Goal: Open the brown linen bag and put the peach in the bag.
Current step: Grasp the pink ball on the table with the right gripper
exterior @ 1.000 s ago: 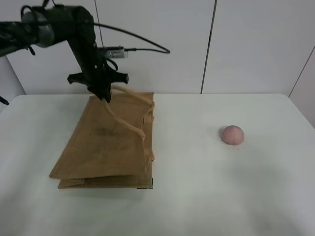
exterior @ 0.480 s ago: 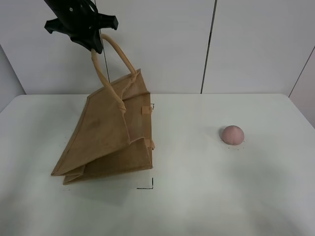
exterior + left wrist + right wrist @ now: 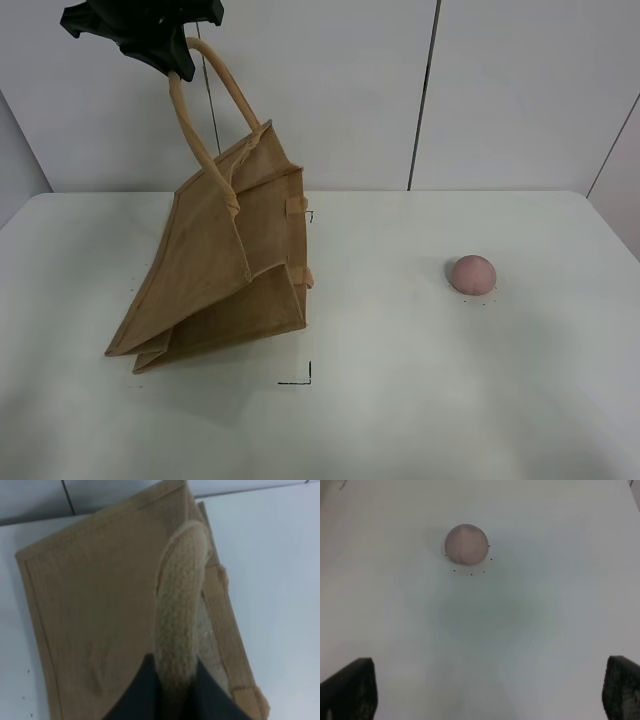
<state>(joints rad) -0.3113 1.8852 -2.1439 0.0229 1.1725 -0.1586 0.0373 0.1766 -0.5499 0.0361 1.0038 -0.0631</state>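
The brown linen bag (image 3: 225, 265) hangs tilted from one beige handle (image 3: 195, 120), with its lower edge resting on the table. My left gripper (image 3: 178, 66) is at the top left of the exterior view, shut on that handle high above the table. In the left wrist view the dark fingers (image 3: 145, 692) pinch the handle (image 3: 177, 615) above the bag's panel (image 3: 95, 615). The peach (image 3: 472, 273) sits alone on the table at the right. The right wrist view shows the peach (image 3: 466, 543) ahead of my right gripper (image 3: 485, 692), which is wide open and empty.
The white table (image 3: 400, 400) spreads under everything, with a small black corner mark (image 3: 302, 378) in front of the bag. A white panelled wall stands behind the table's far edge.
My left gripper has risen with the handle, pulling the bag from lying flat to hanging tilted with its sides spread. The peach has not moved.
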